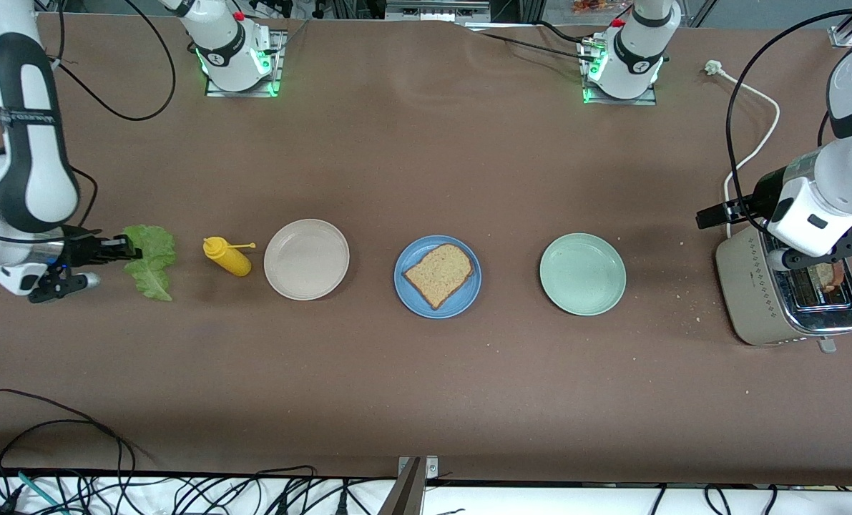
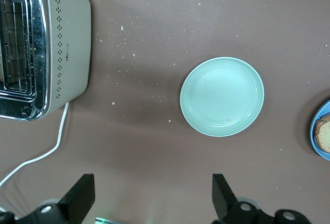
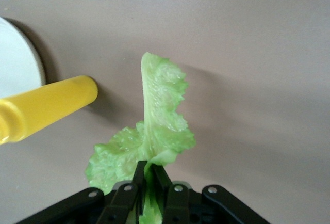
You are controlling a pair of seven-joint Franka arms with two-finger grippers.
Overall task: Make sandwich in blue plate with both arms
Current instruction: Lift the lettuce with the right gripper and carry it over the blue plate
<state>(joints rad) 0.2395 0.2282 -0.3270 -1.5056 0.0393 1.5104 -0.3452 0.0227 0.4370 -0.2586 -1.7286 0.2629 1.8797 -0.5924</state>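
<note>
At the right arm's end of the table, your right gripper [image 3: 147, 182] pinched the lettuce leaf [image 1: 151, 261] by one edge, well apart from the blue plate [image 1: 438, 277] holding one bread slice [image 1: 438, 274]; that thin hold could slip or tear in transit, while your left gripper [image 2: 152, 195] waited open above the toaster [image 1: 785, 298].

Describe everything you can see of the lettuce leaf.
The lettuce leaf is ruffled, pale to bright green, with a lighter rib and frilly edges. It is held up above the right arm's end of the table, beside the yellow squeeze bottle. The right gripper has its fingers shut on the leaf's side edge, folding part of it upward.
</note>
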